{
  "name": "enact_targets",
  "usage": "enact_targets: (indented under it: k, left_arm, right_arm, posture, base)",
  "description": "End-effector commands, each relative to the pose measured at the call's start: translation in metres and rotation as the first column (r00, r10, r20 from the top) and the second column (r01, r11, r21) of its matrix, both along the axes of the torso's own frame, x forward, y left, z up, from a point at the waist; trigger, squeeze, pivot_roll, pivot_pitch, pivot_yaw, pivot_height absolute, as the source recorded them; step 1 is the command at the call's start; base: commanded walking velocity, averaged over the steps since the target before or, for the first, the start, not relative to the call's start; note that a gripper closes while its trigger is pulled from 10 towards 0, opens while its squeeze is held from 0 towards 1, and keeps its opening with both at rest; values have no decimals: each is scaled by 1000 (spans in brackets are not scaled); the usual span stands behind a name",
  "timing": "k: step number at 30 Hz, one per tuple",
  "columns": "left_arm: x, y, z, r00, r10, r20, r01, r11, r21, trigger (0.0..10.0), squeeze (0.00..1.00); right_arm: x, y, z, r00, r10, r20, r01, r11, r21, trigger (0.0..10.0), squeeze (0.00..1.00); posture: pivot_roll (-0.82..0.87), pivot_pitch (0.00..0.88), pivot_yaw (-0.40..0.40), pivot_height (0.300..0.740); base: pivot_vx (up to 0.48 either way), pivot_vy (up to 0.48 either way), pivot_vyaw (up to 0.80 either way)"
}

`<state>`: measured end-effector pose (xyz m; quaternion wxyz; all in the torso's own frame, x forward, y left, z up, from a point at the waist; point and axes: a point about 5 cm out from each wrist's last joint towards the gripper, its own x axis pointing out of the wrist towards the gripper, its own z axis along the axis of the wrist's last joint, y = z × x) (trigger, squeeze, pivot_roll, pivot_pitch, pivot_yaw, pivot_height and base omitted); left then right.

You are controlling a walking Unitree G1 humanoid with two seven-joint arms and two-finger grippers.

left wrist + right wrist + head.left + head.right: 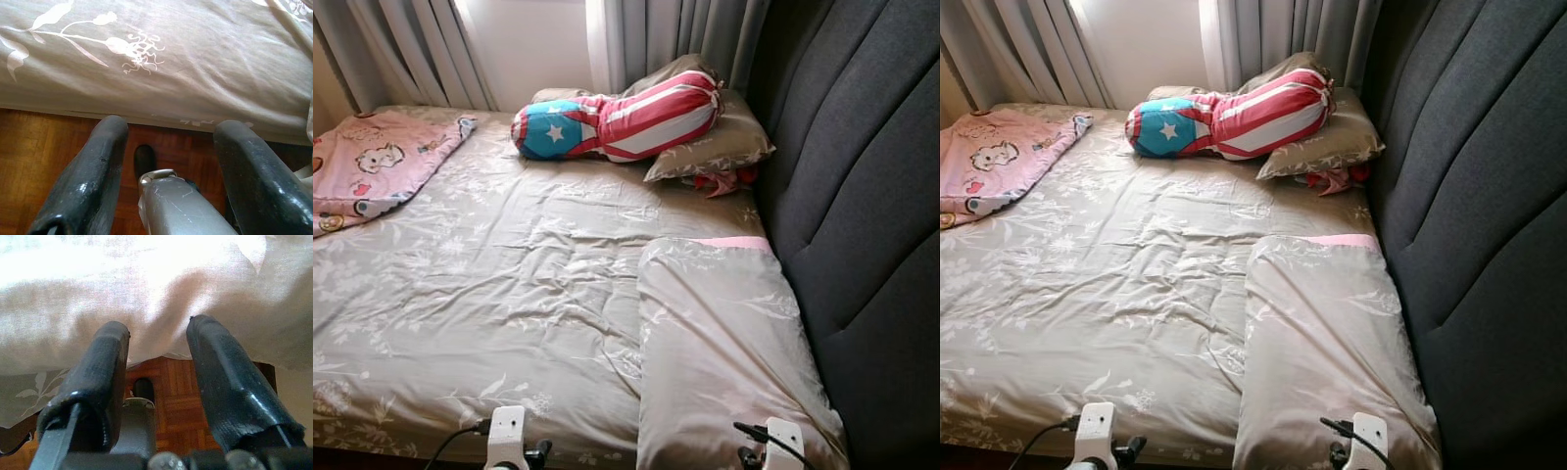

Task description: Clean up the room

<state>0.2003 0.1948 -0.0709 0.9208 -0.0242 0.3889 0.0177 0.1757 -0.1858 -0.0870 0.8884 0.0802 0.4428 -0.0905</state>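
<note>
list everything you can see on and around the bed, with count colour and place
bed sheet: one, beige with white floral print, wrinkled, covering the mattress
near pillow: one, beige floral, beside the headboard at the near edge
far pillows: at least two, beige floral, against the headboard by the curtains
bolster: one, red and white stripes, blue end with a white star, leaning on the far pillows
blanket: one, pink with cartoon prints, far left corner
headboard: one, dark grey, padded, right side
curtains: grey, behind the bed
floor: brown wood parquet, below the bed edge
left gripper: open, at the bed's near edge
right gripper: open, at the near pillow's edge

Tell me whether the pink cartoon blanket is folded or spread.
Folded, loosely: the pink cartoon blanket lies doubled in layers at the bed's far left corner.
</note>
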Motion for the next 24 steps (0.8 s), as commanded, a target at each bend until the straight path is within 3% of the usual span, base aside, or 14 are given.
enact_targets:
  k: [1, 13, 16, 22, 24]
  left_arm:
    - [-3, 4, -2, 999, -7, -33, 7, 1000, 21, 10000, 0]
    - [-5, 7, -3, 999, -11, -53, 12, 1000, 21, 10000, 0]
    - [-8, 12, -3, 998, -2, -57, 3, 1000, 23, 10000, 0]
    - [-8, 20, -2, 998, 3, -59, -2, 1000, 31, 10000, 0]
    - [-10, 25, -2, 998, 4, -62, -2, 999, 35, 10000, 0]
  right_arm:
    - [-3, -3, -1, 1000, -13, -22, 13, 1000, -6, 10000, 0]
    - [-7, -4, -3, 999, -4, -39, 4, 1000, 0, 10000, 0]
    - [-7, -5, -3, 998, 37, -50, -39, 999, -36, 10000, 0]
    - [-9, -6, -4, 998, 32, -60, -34, 998, -45, 10000, 0]
    - [-11, -6, -5, 998, 12, -61, -14, 999, -35, 10000, 0]
  posture:
    - [-6, 0, -45, 740]
    - [-8, 0, -42, 740]
    - [-7, 0, -42, 740]
    - [-3, 0, -40, 740]
    - [-5, 0, -37, 740]
  base:
    - [0, 0, 0]
    - [0, 0, 0]
    - [0, 0, 0]
    - [0, 390, 800]
    - [0, 476, 0]
